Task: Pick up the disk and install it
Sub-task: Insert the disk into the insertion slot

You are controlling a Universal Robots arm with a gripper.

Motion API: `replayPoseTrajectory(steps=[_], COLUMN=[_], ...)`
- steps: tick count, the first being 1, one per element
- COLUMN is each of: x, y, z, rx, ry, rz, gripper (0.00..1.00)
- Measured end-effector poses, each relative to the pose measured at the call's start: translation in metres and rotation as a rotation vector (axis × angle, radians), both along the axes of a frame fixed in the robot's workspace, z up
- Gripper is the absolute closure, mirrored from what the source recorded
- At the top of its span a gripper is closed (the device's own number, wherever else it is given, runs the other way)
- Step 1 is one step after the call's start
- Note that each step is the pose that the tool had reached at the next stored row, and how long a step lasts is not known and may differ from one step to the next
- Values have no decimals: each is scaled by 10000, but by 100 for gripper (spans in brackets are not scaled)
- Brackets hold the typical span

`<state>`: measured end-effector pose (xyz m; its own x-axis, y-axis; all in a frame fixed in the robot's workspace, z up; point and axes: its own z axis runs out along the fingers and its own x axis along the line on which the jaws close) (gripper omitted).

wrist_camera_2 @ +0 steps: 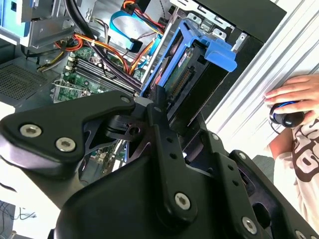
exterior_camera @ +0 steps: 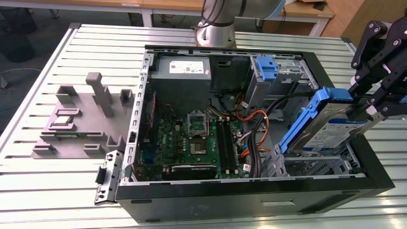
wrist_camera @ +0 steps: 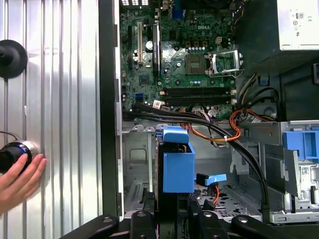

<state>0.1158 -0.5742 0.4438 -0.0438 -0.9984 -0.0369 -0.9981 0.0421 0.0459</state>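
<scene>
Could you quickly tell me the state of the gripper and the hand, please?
Gripper: shut on the disk, tilted above the case.
Person's hand: resting on a round black knob.

- Blue-and-white label [exterior_camera: 338, 135] on the disk [exterior_camera: 323, 120]: printed lines there, none I can make out.
- White label [exterior_camera: 188, 68] on the grey power-supply box [exterior_camera: 181, 85]: small print, likewise unreadable from here.

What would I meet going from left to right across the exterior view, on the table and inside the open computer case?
grey fixture → motherboard → bare blue bracket → the disk, held tilted over the case → gripper, shut on the disk.
</scene>
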Motion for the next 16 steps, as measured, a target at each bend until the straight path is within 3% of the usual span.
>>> replayPoseTrajectory(steps=[6,16], x=[0,0], y=[0,0], z=[-5,-100], rx=[1,1], ry=[0,0], rz=[0,0], gripper=[65,65])
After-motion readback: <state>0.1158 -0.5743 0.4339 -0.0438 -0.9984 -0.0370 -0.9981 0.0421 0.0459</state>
